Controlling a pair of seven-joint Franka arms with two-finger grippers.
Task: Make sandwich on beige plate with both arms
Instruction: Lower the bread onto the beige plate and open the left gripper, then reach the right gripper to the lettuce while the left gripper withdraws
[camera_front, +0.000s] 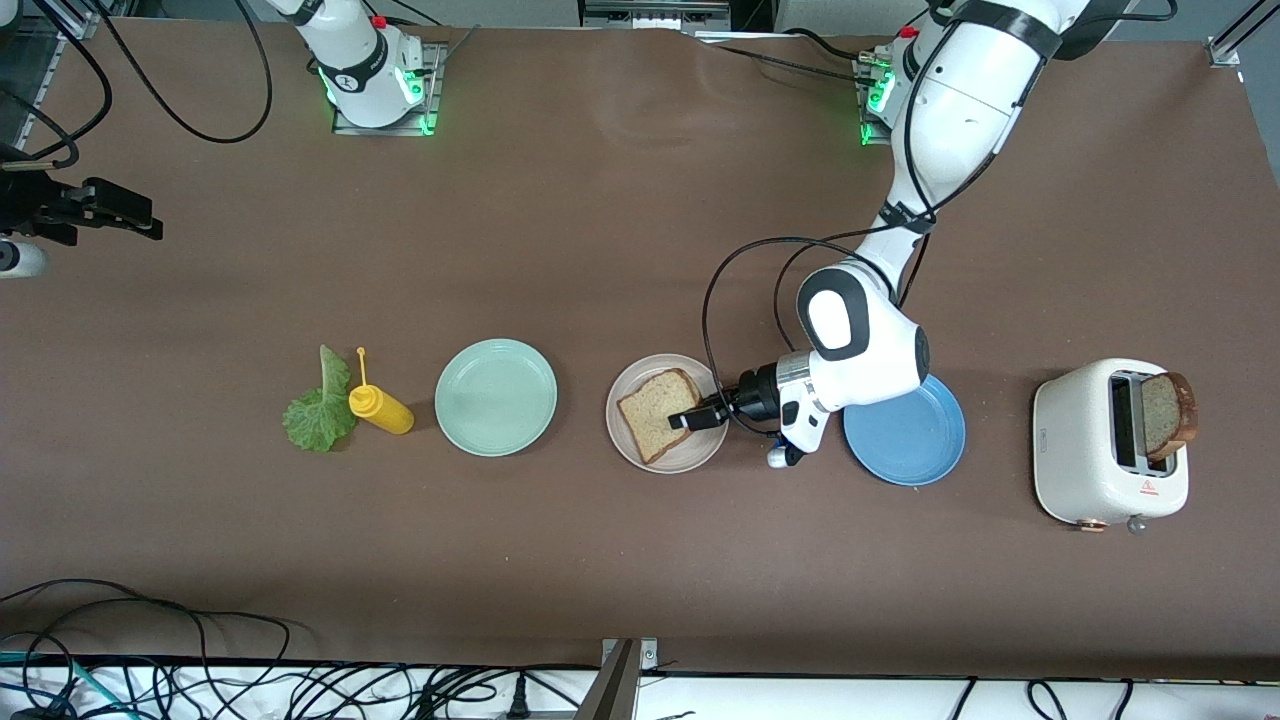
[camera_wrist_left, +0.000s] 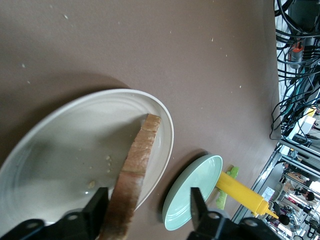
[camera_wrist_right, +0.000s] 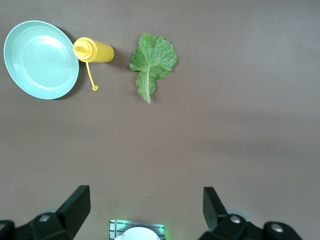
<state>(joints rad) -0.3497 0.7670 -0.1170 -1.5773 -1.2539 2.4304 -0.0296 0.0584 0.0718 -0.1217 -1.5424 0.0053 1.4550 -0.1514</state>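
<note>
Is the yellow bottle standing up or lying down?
Lying down. The yellow bottle rests on its side on the table, between the lettuce leaf and the green plate.

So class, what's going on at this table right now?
The left end effector sits open at the edge of the beige plate, where one bread slice lies. A second slice stands in the toaster. The lettuce leaf lies on the table beside the yellow bottle. The right end effector waits open above the table.

Brown bread slice (camera_front: 658, 413) (darker crust) on beige plate (camera_front: 628, 386); mint-green plate (camera_front: 496, 397), blue plate (camera_front: 915, 450), yellow bottle (camera_front: 381, 408).
</note>
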